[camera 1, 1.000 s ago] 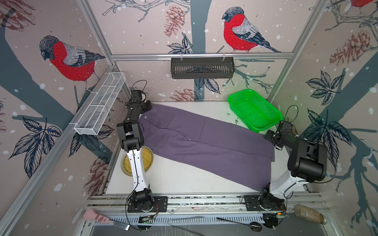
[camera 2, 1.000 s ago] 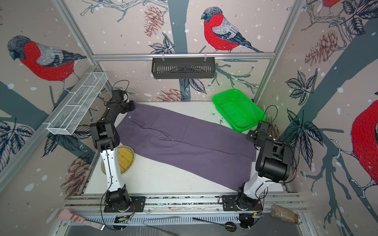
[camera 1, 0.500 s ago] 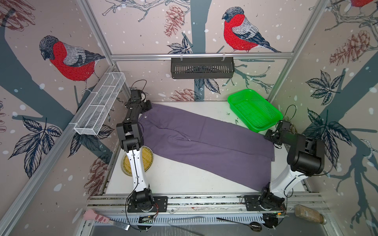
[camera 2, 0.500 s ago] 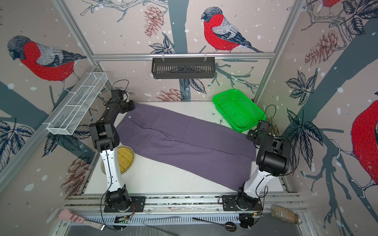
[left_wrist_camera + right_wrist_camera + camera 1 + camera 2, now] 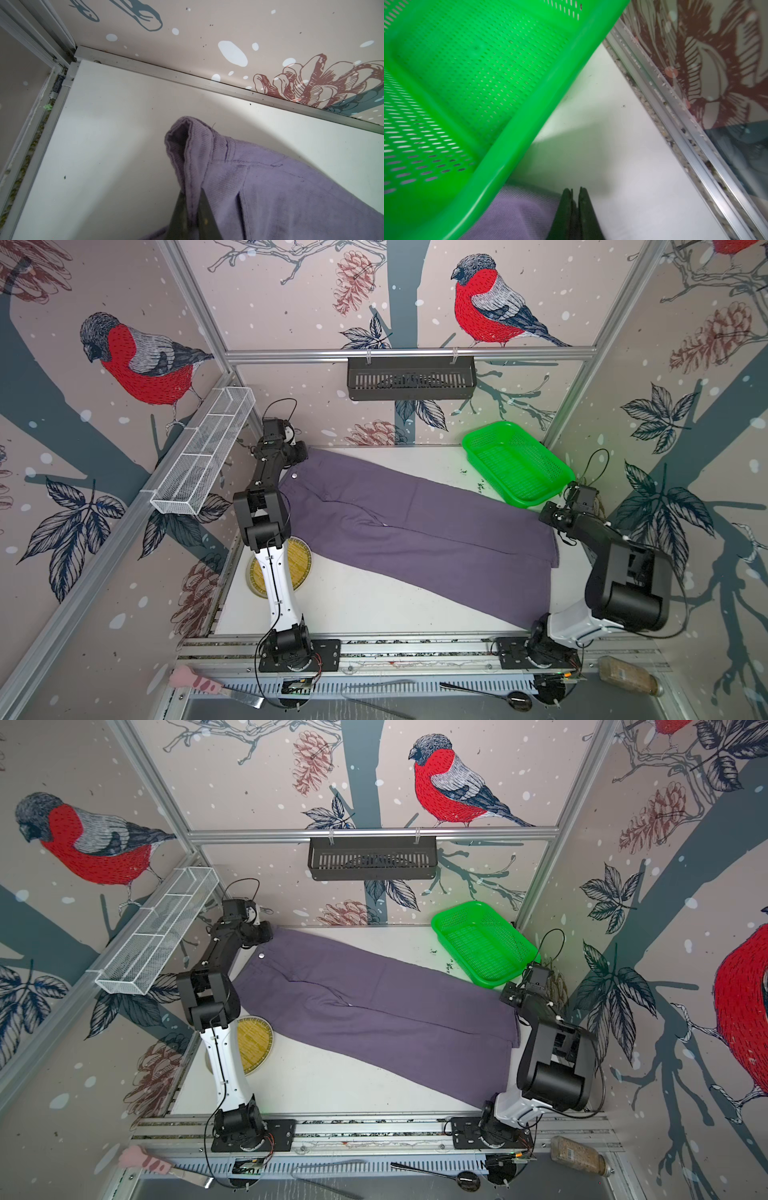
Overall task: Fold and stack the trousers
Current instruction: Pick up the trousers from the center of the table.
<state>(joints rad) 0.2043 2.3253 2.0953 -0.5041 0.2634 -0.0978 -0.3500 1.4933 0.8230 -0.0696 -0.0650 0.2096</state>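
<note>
Right arm's elbow has sunk a little toward the front rail since a second ago, and the right hand (image 5: 575,190) has closed. The left arm and the trousers (image 5: 415,526) lie as they did.

That right hand has its two dark fingers (image 5: 566,207) pressed together with only a slit between them. The purple hem touches the outer side of one finger, but I cannot tell whether any cloth is pinched. Just beyond the hand, on the hem's side, the rim of the green basket (image 5: 529,116) overhangs the cloth. On the hand's other side the white counter (image 5: 623,166) runs bare up to the wall rail.

At the far end, the left hand (image 5: 191,195) is clamped on a raised fold of the waistband, and the cloth stands up between its fingers. Bare counter lies beyond the fold. A silver button (image 5: 294,475) sits just beside this grip. From here the trousers stretch flat and at full length across the counter toward the right hand, with the two legs side by side. Back along the left arm, a round yellow mat (image 5: 301,560) lies close to the trousers' near edge.
</note>
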